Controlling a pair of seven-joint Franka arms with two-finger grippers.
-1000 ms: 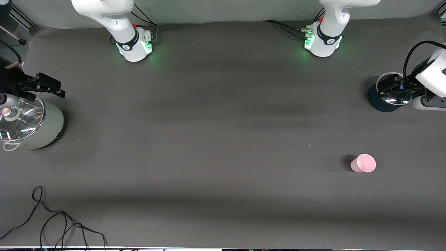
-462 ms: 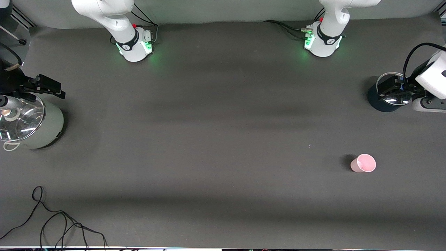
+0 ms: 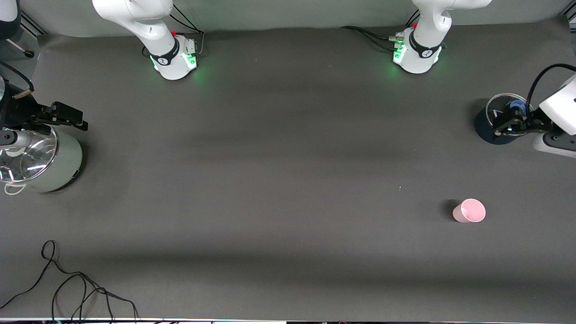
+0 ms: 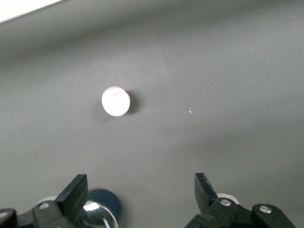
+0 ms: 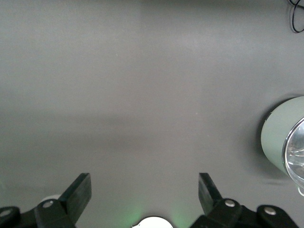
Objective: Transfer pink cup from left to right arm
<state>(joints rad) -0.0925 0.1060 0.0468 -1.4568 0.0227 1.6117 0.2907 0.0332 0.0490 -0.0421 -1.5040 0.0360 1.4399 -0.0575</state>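
The pink cup (image 3: 469, 210) stands upright and alone on the dark mat, toward the left arm's end of the table. It also shows in the left wrist view (image 4: 115, 101), seen from above, well clear of the fingers. My left gripper (image 3: 498, 122) is open and empty over a dark blue round container (image 3: 486, 130); in its own view (image 4: 141, 183) the jaws stand wide apart. My right gripper (image 3: 76, 118) is open and empty beside a pale green pot (image 3: 63, 166) at the right arm's end; its own view (image 5: 145, 183) shows mat and part of a white arm base between the jaws.
The pale green pot carries a glass lid (image 3: 24, 155) and shows in the right wrist view (image 5: 280, 137). A black cable (image 3: 67, 288) lies near the front edge at the right arm's end. Both arm bases (image 3: 173, 60) (image 3: 416, 56) glow green.
My left gripper has shifted a little over the blue container, toward the pink cup's side. My right gripper has moved slightly by the pot. The pink cup has not moved.
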